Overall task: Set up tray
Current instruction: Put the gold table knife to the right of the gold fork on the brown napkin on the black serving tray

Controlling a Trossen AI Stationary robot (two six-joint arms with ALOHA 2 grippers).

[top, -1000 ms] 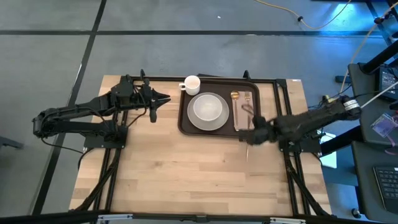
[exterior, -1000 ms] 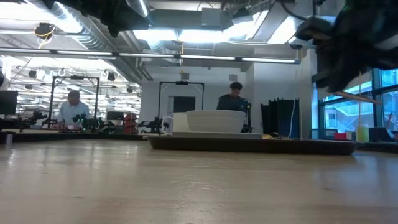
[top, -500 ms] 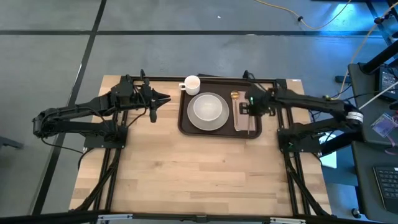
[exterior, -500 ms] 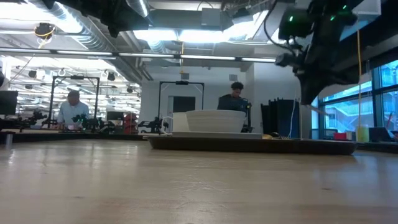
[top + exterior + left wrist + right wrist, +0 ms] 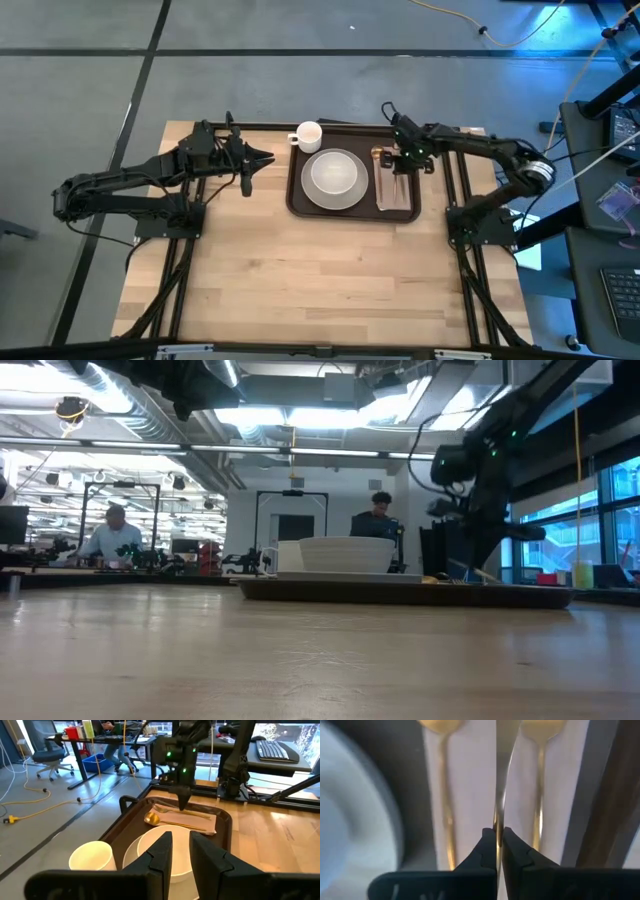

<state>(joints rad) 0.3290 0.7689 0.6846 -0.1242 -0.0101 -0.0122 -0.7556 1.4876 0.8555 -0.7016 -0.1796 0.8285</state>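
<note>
The right gripper (image 5: 403, 163) is over the far end of the pinkish napkin (image 5: 395, 190), its two dark fingers (image 5: 488, 845) pinched nearly together on a thin gold utensil (image 5: 498, 795) held edge-on between them; its type cannot be made out. On either side of that piece lie a gold spoon (image 5: 441, 780) and a second gold utensil (image 5: 539, 780), both flat on the napkin. Seen from the left wrist, the gripper points straight down at the napkin's end, with the spoon and a fork (image 5: 172, 811) under it.

The left gripper (image 5: 252, 160) waits above the table to the left of the tray, its fingers (image 5: 162, 851) slightly parted and holding nothing.

The tray (image 5: 297, 200), dark brown with a raised rim, sits at the far middle of the table. On it rest a white plate (image 5: 334, 174), the napkin just right of the plate, and the cutlery on the napkin. A white cup (image 5: 308, 134) stands at the tray's far left corner; whether it is inside the rim cannot be told.

The table (image 5: 300, 280) is light wood with a black frame. Beyond it is an open workshop with desks, ceiling lights and two people (image 5: 112, 532) in the background.
</note>
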